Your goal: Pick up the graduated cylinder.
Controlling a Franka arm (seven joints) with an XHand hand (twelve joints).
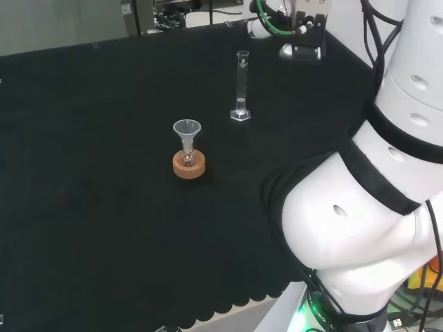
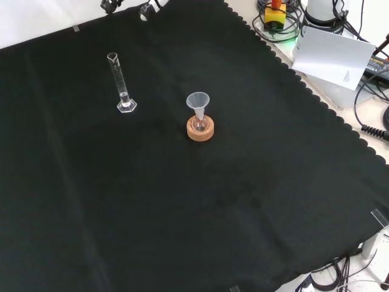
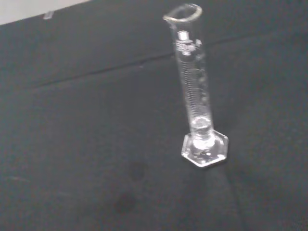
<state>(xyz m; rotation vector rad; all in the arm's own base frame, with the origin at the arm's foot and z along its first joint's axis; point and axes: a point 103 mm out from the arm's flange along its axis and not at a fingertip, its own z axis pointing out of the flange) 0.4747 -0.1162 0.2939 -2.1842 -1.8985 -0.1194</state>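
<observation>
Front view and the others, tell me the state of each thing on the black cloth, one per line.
graduated cylinder: upright on its hexagonal base, a little clear liquid at the bottom, nothing touching it.
funnel: upright, stem down in the small flask, looks empty.
small flask: upright, seated in the cork ring.
cork ring: flat on the cloth, carrying the flask.
black cloth: spread flat over the bench.

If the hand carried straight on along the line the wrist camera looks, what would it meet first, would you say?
Probably the clear glass graduated cylinder, standing upright on its hexagonal foot on the black cloth. Nothing else shows along the line, though how far off it stands is unclear.
</observation>
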